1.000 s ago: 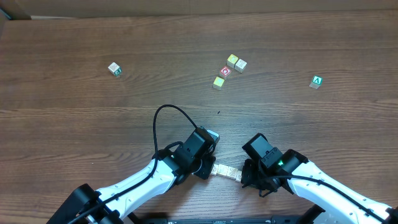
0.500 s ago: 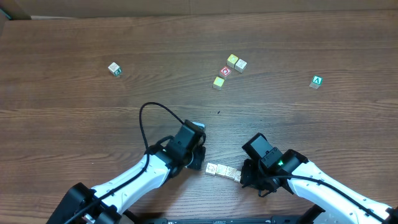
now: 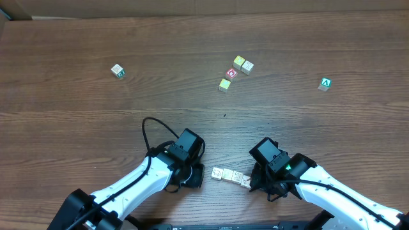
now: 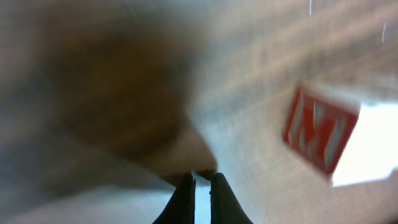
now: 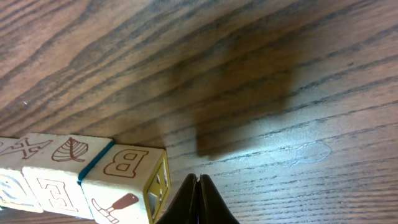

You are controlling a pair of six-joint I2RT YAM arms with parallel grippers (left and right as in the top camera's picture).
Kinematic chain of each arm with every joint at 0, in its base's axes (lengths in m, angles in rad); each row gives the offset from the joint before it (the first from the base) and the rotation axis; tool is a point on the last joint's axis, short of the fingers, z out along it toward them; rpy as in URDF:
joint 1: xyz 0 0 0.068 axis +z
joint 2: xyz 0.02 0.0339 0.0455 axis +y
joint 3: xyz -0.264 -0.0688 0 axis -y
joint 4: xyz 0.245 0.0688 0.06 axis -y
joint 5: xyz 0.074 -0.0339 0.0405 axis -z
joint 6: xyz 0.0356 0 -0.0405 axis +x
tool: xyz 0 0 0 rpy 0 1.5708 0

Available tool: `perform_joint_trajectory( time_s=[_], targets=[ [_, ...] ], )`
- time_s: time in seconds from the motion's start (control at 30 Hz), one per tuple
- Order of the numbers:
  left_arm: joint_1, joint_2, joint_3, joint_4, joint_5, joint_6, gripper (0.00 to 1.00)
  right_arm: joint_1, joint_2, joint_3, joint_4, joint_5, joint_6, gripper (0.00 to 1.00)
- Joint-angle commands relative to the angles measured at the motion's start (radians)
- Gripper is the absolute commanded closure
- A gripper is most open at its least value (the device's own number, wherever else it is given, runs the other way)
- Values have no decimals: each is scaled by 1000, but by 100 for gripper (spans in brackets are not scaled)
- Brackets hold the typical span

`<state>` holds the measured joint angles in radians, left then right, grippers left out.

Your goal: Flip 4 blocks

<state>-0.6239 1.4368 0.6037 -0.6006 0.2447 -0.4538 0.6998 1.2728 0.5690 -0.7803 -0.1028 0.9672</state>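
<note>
Overhead: blocks (image 3: pixel 230 176) are lying in a row between left end effector (image 3: pixel 196 179) and right end effector (image 3: pixel 256 184). Left wrist: blurry, jaws sitting closed, empty. Right wrist: closed, empty, just beside the B block (image 5: pixel 124 174); can't tell how many are flipped.

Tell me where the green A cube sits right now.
Overhead view: the green A cube sits alone toward the right edge of the table, well right of the red-faced cube and its three neighbours.
</note>
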Motion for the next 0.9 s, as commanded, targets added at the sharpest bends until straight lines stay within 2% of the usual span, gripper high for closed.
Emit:
perform_joint_trajectory(
  time_s=[0.0,0.1,0.87],
  targets=[
    [1,13,-17,-31,227,10,96,-6,-1,2,5,23,13,96],
    [1,14,-17,-19,284,11,96,-6,-1,2,8,23,13,96],
    [1,14,-18,108,251,-115,95,-6,-1,2,8,6,12,96]
  ],
)
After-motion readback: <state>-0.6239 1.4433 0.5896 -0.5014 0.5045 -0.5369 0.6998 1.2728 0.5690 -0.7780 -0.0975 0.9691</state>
